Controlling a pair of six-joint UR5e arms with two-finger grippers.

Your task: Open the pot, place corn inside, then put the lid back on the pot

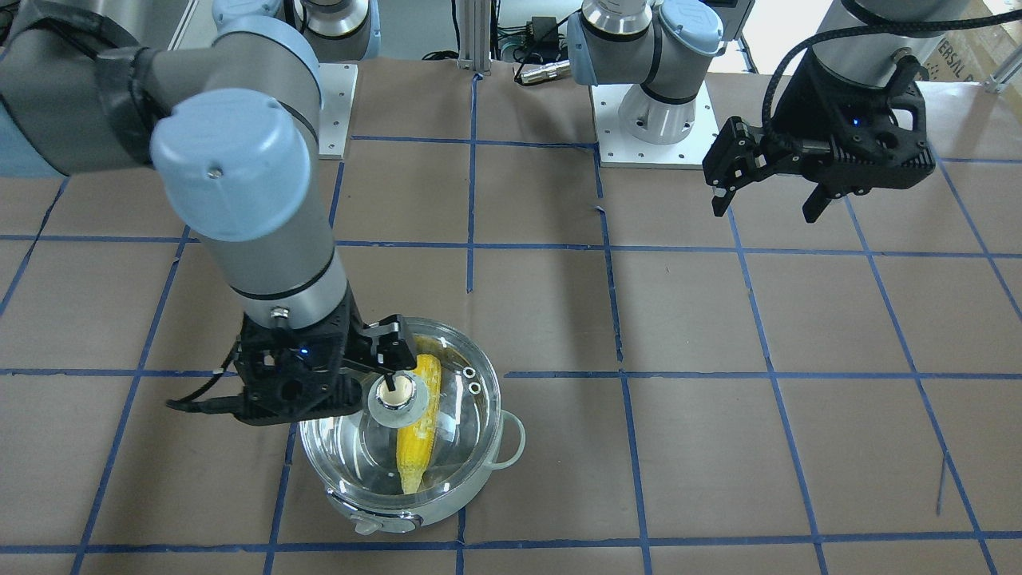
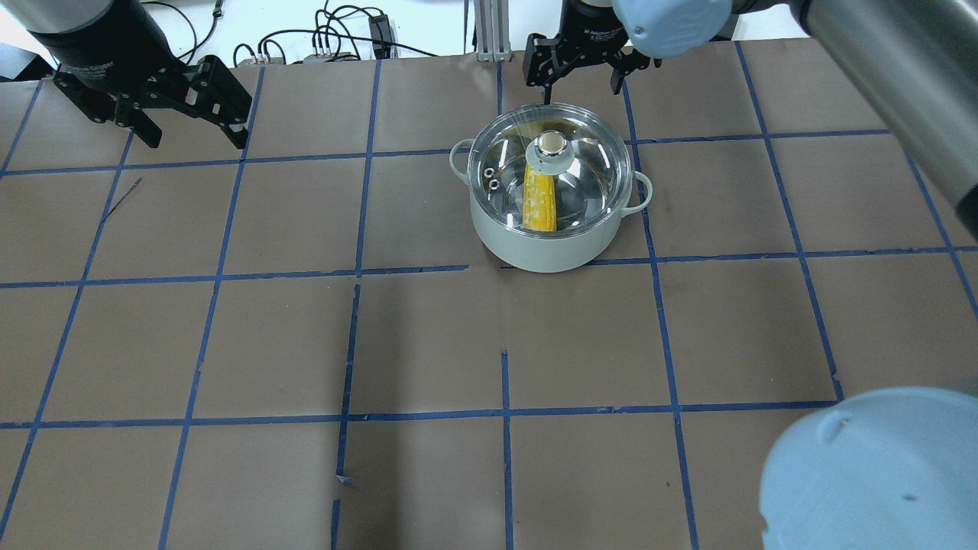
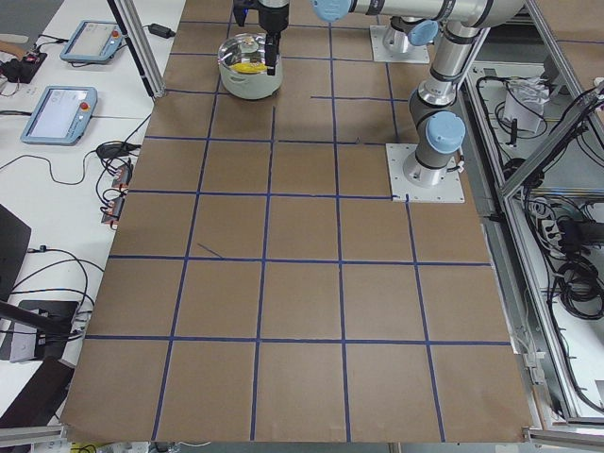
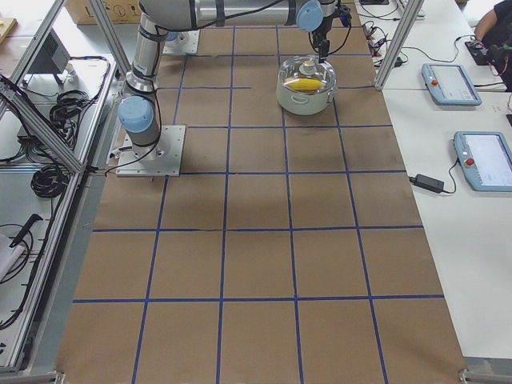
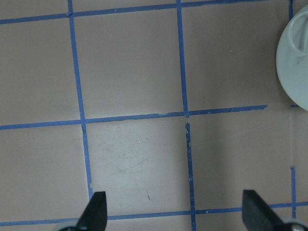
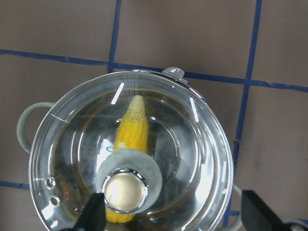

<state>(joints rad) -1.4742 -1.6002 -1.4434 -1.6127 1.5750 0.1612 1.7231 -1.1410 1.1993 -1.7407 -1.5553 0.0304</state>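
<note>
The pot (image 2: 542,252) stands on the table with the clear glass lid (image 2: 596,176) seated on its rim. The yellow corn (image 2: 539,202) lies inside, seen through the glass. In the right wrist view the corn (image 6: 132,130) points away, under the beige knob (image 6: 126,190). My right gripper (image 6: 175,216) hangs open well above the lid and holds nothing. One finger is well above the knob (image 1: 397,391). From overhead the right gripper (image 2: 582,80) shows at the pot's far side. My left gripper (image 2: 191,114) is open and empty, raised at the far left.
Brown paper with blue tape lines covers the table (image 2: 428,344). The left wrist view shows the paper and the pot's pale edge (image 5: 296,62) at its right. The arm bases (image 1: 647,120) stand at the robot's side. Cables lie beyond the table's far edge.
</note>
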